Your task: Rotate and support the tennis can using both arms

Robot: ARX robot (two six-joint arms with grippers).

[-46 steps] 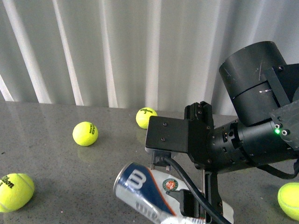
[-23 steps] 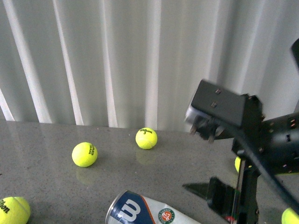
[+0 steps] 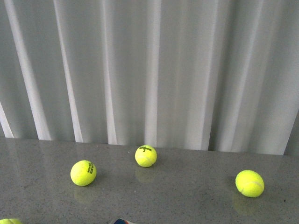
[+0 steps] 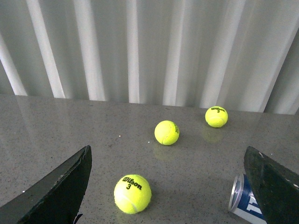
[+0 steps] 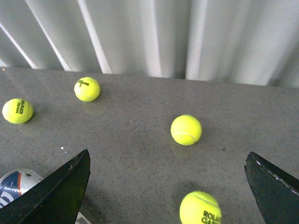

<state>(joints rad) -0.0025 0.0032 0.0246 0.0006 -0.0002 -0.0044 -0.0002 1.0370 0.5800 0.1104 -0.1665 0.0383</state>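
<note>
Tennis can (image 4: pixel 240 198) lying on its side on the grey tabletop (image 4: pixel 70 126), partly hidden behind one finger of the left end effector (image 4: pixel 167 154), which is spread wide and empty, right end effector (image 5: pixel 167 151) likewise wide and empty, yellow tennis balls (image 3: pixel 145 156) scattered apart, white curtain (image 3: pixel 140 70) behind

Of the left gripper (image 4: pixel 167 149) only two fingers (image 4: pixel 60 191) show: flat, matte black wedges that taper to a blunt tip, their inner edges worn pale grey and slightly rough. The right gripper (image 5: pixel 167 152) has the same black wedge-shaped fingers (image 5: pixel 58 193), with light speckled scuffing along the edges.
</note>
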